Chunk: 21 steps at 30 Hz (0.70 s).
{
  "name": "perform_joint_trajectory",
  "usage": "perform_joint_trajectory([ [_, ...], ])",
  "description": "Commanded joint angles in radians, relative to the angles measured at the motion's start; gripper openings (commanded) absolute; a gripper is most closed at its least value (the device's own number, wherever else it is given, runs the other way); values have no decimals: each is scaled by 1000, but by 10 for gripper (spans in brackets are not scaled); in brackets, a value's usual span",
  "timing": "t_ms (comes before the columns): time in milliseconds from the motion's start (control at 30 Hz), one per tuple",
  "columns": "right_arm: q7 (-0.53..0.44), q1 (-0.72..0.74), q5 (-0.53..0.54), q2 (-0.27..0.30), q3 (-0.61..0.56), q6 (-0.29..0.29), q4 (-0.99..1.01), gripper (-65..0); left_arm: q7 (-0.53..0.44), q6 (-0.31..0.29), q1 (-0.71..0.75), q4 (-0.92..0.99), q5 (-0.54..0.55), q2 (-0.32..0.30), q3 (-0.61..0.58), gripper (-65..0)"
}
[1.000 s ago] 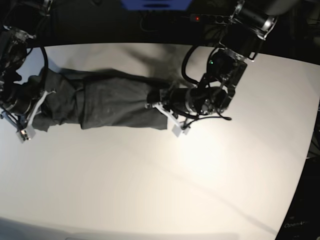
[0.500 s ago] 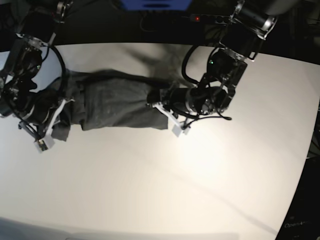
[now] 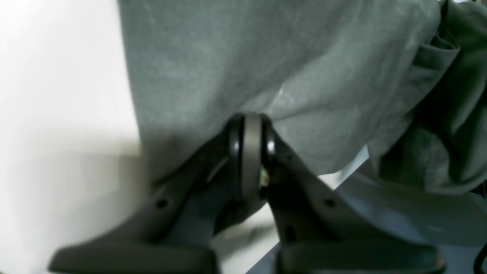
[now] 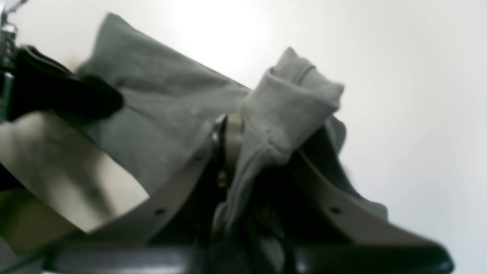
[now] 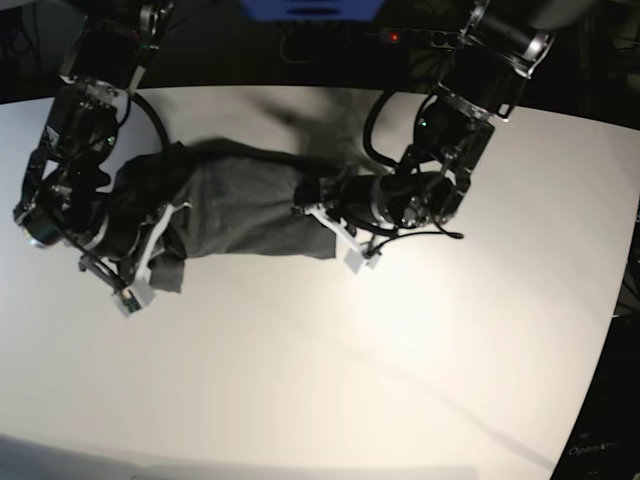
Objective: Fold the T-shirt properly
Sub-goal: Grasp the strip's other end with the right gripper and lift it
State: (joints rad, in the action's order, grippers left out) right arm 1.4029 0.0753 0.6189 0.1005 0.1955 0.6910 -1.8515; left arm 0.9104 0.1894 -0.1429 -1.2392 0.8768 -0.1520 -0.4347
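The dark grey T-shirt (image 5: 245, 205) lies as a long wrinkled band on the white table (image 5: 400, 350). My left gripper (image 5: 315, 215) sits at the band's right end. In the left wrist view the left gripper (image 3: 249, 129) is shut on the hem of the T-shirt (image 3: 266, 57). My right gripper (image 5: 165, 230) holds the other end, lifted and drawn in over the band. Seen from the right wrist, the right gripper (image 4: 232, 131) is shut on a bunched fold of the T-shirt (image 4: 159, 99), which drapes over one finger.
A power strip (image 5: 410, 37) with a red light and a blue object (image 5: 312, 8) lie beyond the table's far edge. Cables loop around the left arm (image 5: 450, 130). The table's right edge (image 5: 615, 300) curves down the frame.
My right gripper has carried the shirt's left end rightward and toward the front, shortening the band. The left arm and its end of the shirt have stayed put.
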Motion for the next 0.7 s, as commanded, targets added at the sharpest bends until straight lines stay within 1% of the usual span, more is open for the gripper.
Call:
perform_joint_trajectory([
  [0,-7,30,25,-6,0,7,-15,-644,57,124,45,34,-227,-39,-10,-631],
  [133,-7,34,23,-46,-14,7,-15,-644,59,124,47,2,-227,-30,-10,-631],
  [267,-7,51,26,-58,-61,7,20,-644,59,124,56,-6,-227,-27,-8,-631],
  [333,-7,45,28,-74,-64,7,28,-644,57,124,56,-6,-227,-25,-10,-631],
  [467,-7,44,28,-81,-70,7,33,-644,57,124,58,-4,-227,-25,-6,-631],
  [667,-7,30,25,-124,-72,7,33,-644,57,124,58,-4,-227,-25,-6,-631],
])
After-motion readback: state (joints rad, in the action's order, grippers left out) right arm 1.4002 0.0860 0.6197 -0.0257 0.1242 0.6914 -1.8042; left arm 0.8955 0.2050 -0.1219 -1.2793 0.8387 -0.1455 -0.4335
